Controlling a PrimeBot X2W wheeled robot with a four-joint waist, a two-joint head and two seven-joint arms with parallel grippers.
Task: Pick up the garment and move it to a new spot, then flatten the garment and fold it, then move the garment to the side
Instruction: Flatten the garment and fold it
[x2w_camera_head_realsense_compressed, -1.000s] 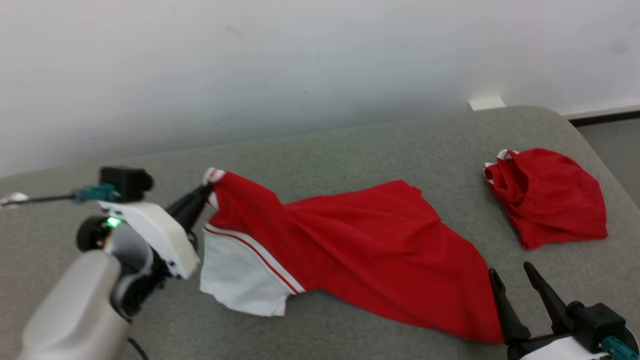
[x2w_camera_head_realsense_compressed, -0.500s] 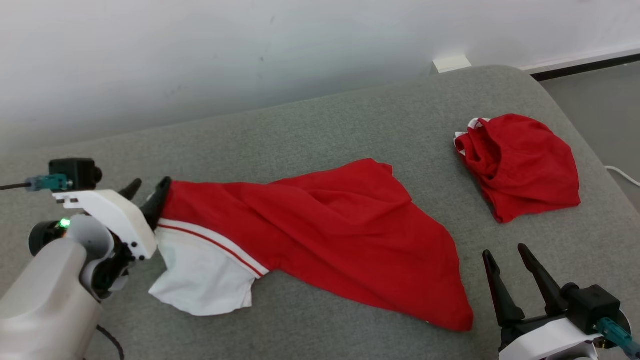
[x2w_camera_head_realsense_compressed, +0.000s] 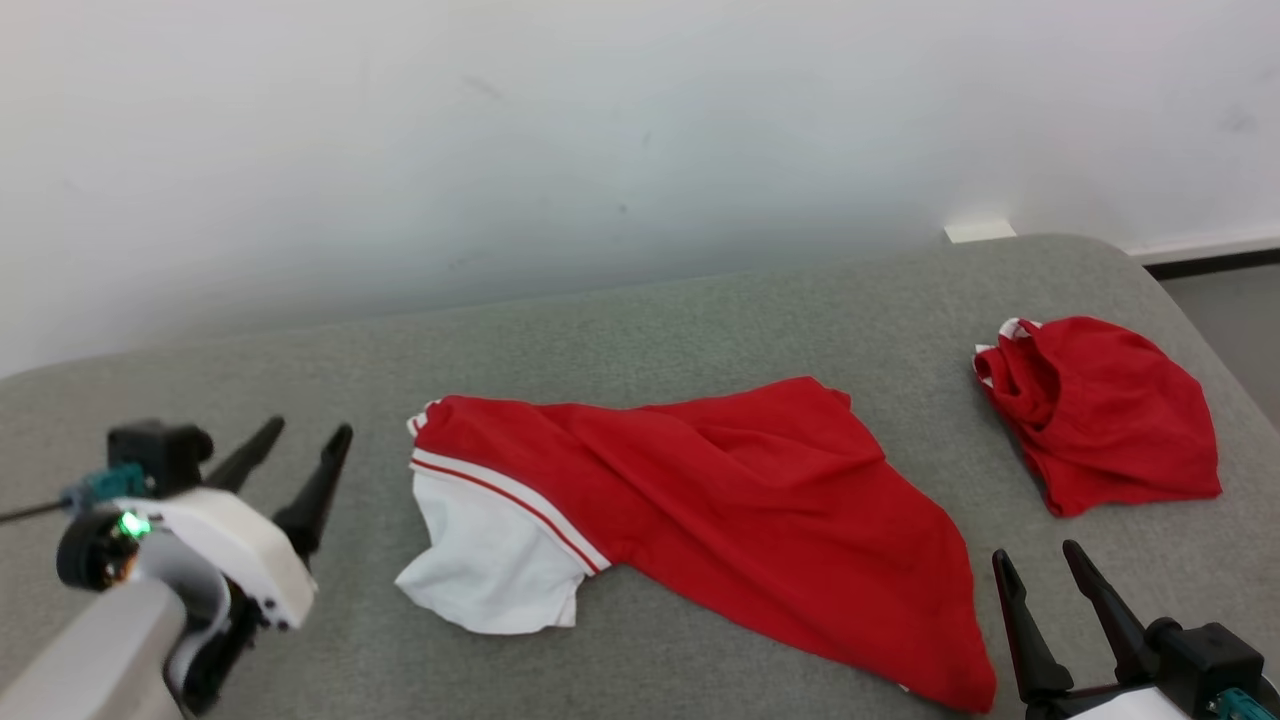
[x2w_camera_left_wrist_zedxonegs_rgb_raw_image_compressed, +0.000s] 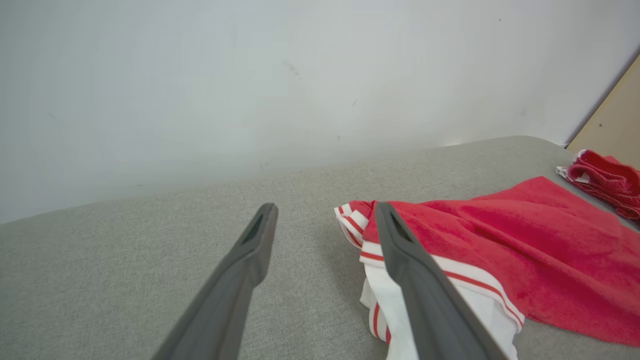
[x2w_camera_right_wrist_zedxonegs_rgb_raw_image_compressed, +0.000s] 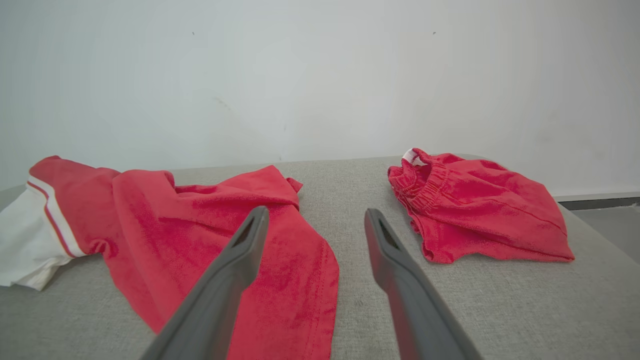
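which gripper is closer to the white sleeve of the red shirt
Left. The left gripper is open just to the left of the white sleeve, not touching it. The right gripper is open by the opposite hem corner of the red shirt.

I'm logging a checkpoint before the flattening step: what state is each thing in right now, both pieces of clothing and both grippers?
Shirt: lying rumpled on the grey cushion, unfolded, held by nothing.
Shorts: bunched in a heap, apart from the shirt.
Left gripper: open, empty, beside the shirt's sleeve.
Right gripper: open, empty, near the shirt's hem.
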